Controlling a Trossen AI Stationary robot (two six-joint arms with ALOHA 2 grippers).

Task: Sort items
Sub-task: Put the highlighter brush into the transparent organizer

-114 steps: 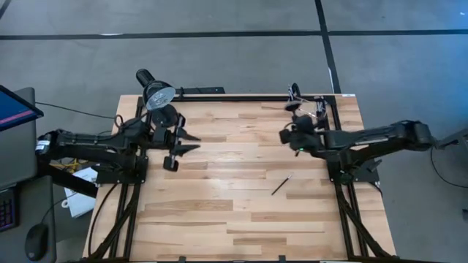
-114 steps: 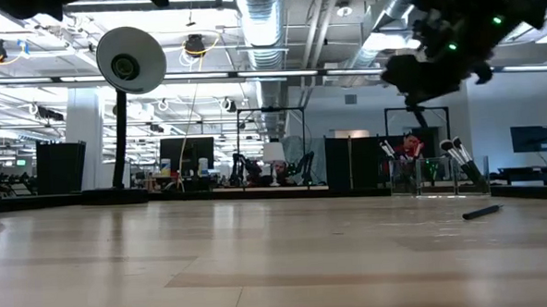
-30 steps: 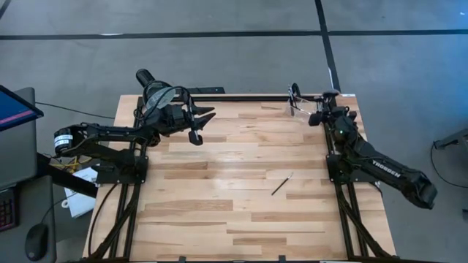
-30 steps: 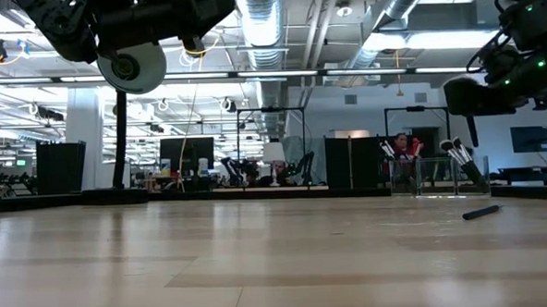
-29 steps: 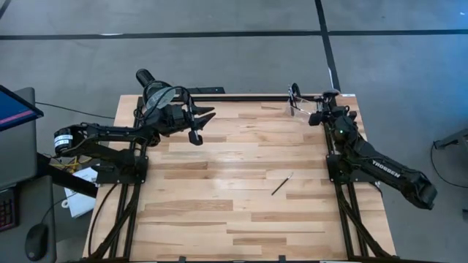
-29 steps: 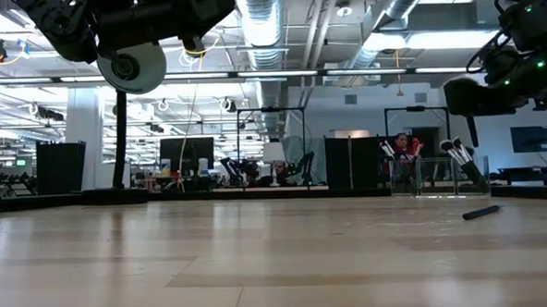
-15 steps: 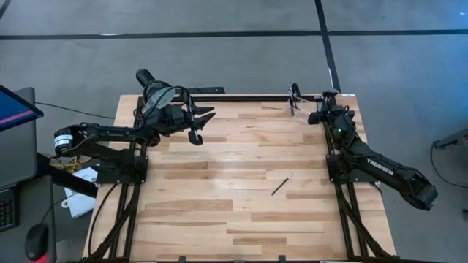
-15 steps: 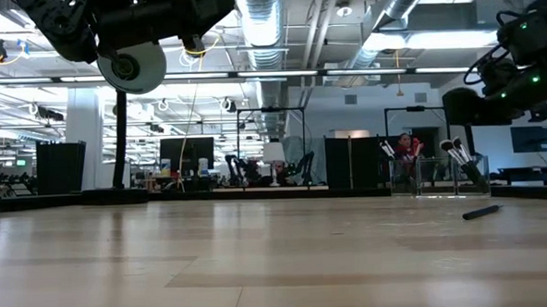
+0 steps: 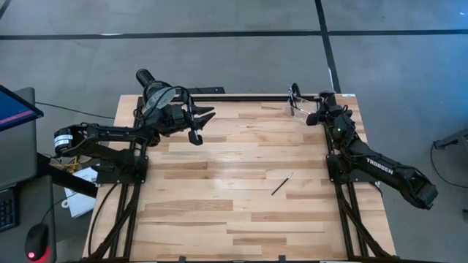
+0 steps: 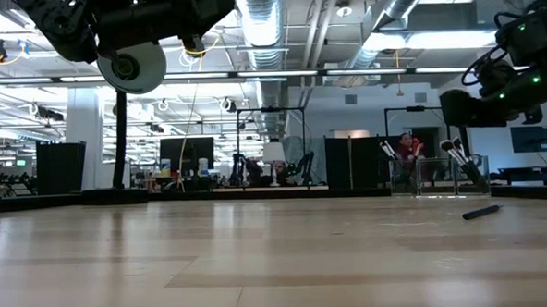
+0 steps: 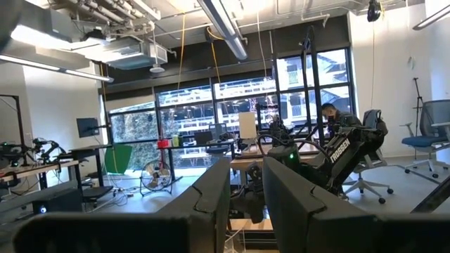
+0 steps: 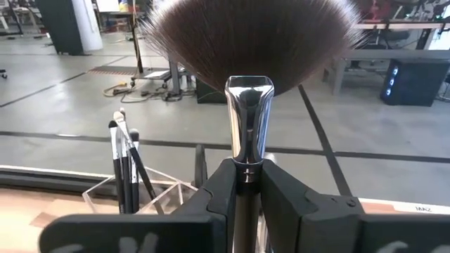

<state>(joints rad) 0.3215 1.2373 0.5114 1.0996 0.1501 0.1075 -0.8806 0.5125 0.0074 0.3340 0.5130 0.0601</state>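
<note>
My right gripper [image 9: 316, 117] hovers at the table's far right corner, next to the clear container [image 9: 295, 102], and is shut on a fan brush [image 12: 248, 42] with a wide dark head. Several brushes [image 12: 124, 163] stand bristles-up inside the container [image 10: 436, 176]. One dark brush [image 9: 282, 183] lies flat on the table right of centre, also seen in the low view as the brush [image 10: 482, 213]. My left gripper [image 9: 202, 123] is open and raised above the far left of the table, beside the desk lamp [image 9: 156, 93]. My right gripper pinches the fan brush between its two fingers [image 12: 214, 186] just below the silver ferrule [image 12: 248, 119]. The fan head stands above the fingers and the handle runs down between them, hidden. The brush is lifted clear of the table.
The black desk lamp [image 10: 131, 60] stands at the far left corner, its head below the left gripper. A black rail [image 9: 241, 97] runs along the far edge. Bare wood [image 9: 219, 212] fills the table's middle and near half. A person [image 10: 405, 152] shows far behind the container.
My right gripper, still shut on the fan brush, has shifted toward the table's far right corner, closer to the container, and slightly lower. The left arm has moved toward the far edge.
</note>
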